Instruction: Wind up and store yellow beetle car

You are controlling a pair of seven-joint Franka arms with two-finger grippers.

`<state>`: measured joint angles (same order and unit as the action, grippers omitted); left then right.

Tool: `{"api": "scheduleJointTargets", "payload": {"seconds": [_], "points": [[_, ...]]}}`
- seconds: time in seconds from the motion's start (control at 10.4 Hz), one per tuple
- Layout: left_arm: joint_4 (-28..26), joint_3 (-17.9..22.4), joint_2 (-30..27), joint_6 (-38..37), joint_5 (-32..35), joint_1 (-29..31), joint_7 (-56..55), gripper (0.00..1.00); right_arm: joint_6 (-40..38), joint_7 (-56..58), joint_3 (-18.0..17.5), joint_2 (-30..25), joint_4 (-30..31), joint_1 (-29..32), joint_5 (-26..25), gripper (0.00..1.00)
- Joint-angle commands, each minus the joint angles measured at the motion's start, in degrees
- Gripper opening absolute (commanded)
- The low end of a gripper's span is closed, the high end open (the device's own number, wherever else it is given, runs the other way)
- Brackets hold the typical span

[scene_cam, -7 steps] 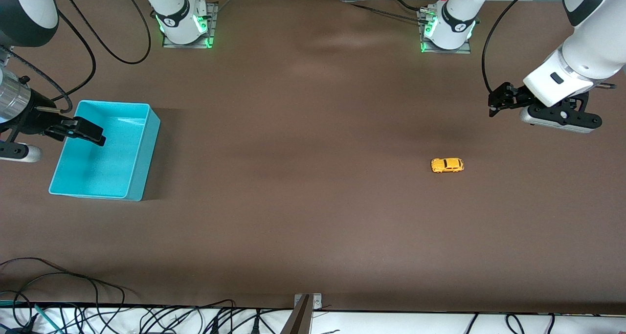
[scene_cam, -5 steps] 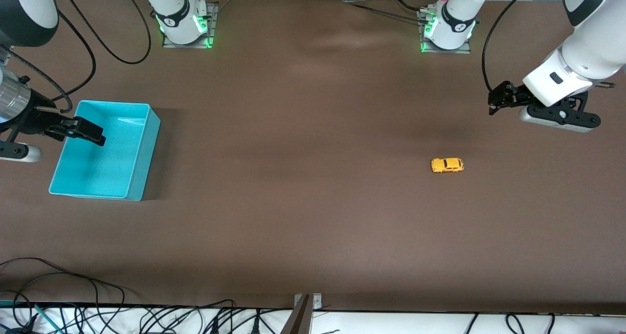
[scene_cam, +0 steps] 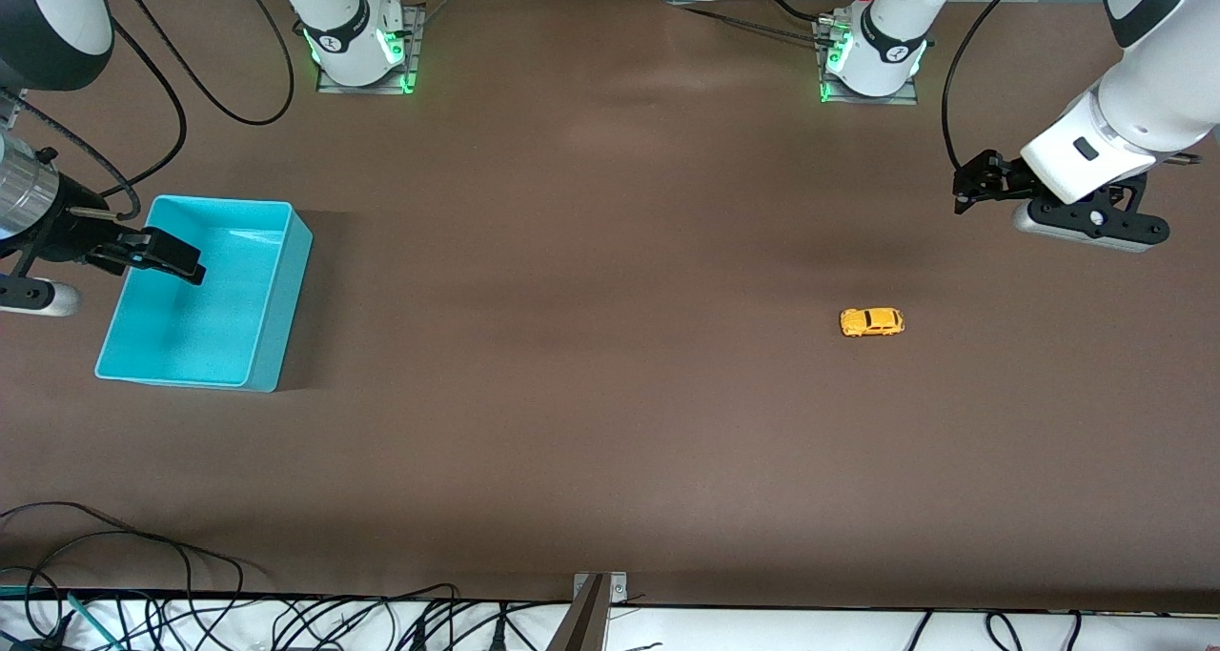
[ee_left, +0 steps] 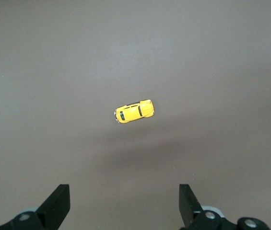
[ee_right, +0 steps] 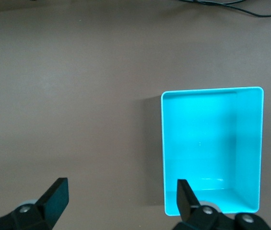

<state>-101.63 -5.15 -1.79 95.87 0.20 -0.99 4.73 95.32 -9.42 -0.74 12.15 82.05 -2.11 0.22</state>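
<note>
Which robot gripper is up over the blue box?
The right gripper hangs open over the teal bin. The left gripper is open over bare table, away from the yellow beetle car.

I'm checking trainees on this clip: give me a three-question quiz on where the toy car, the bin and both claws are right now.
1. True or false: the yellow beetle car lies inside the teal bin.
2. Which claw is up over the bin's edge? A) left claw B) right claw
3. Fill in: both claws are ____ and hold nothing.

Key: 1 false, it sits on the bare brown table toward the left arm's end; 2 B; 3 open.
</note>
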Motion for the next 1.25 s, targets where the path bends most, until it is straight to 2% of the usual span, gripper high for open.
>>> {"api": "scheduleJointTargets", "payload": {"seconds": [0.0, 1.16], "points": [[0.82, 0.14, -0.41, -2.35, -1.43, 0.20, 0.18, 1.00, -0.92, -0.34, 0.03, -0.11, -0.67, 0.17, 0.75, 1.00], [1.17, -0.12, -0.32, -3.32, -1.43, 0.20, 0.27, 1.00, -0.93, 0.28, 0.21, 0.59, -0.14, 0.26, 0.66, 1.00]]}}
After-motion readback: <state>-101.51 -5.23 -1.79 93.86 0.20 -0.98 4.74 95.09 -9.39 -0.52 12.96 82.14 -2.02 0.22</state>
